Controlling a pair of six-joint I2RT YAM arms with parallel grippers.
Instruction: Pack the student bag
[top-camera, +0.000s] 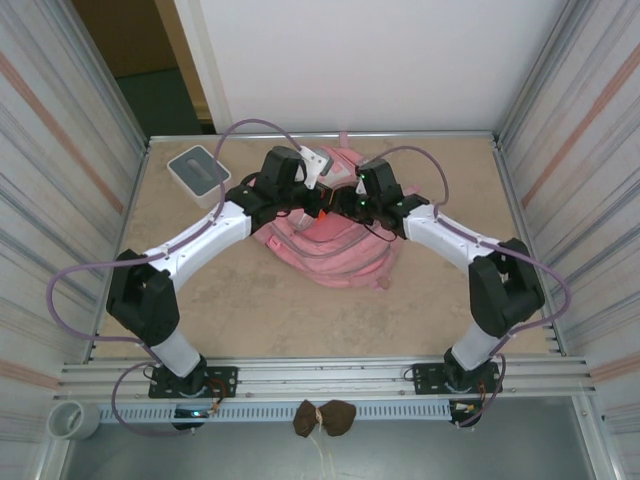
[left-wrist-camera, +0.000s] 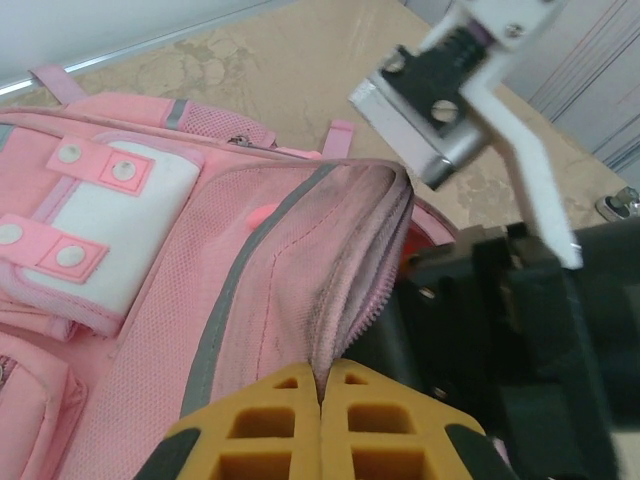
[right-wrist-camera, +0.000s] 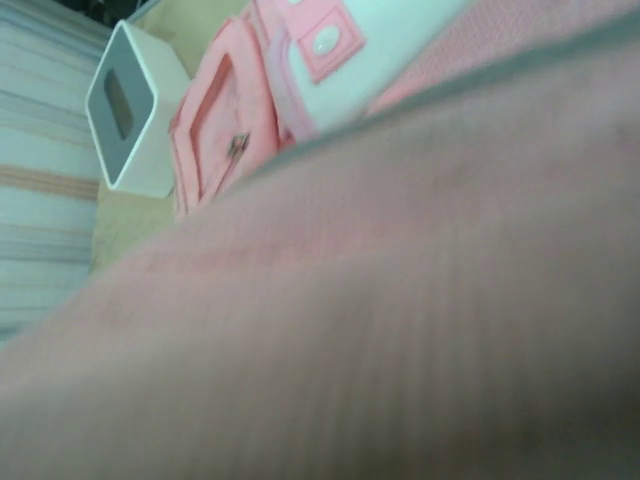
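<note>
Yellow ribbed pads (left-wrist-camera: 262, 400) of the left jaws, at the bottom edge of the left wrist view, are pressed together and clamped on a grey-edged zip flap of the large pink fabric backpack (left-wrist-camera: 250, 300). The pad bases are cut off by the frame. The backpack lies flat on the beige table (top-camera: 280, 310), toward the far side, between both arms. Right wrist view: blurred pink fabric close to the lens hides the right jaws, so apart or together, cannot tell. Overhead they sit over the bag's middle, contact unclear. Small white-and-grey square box (top-camera: 198, 168) stands far left, apart from the backpack.
</note>
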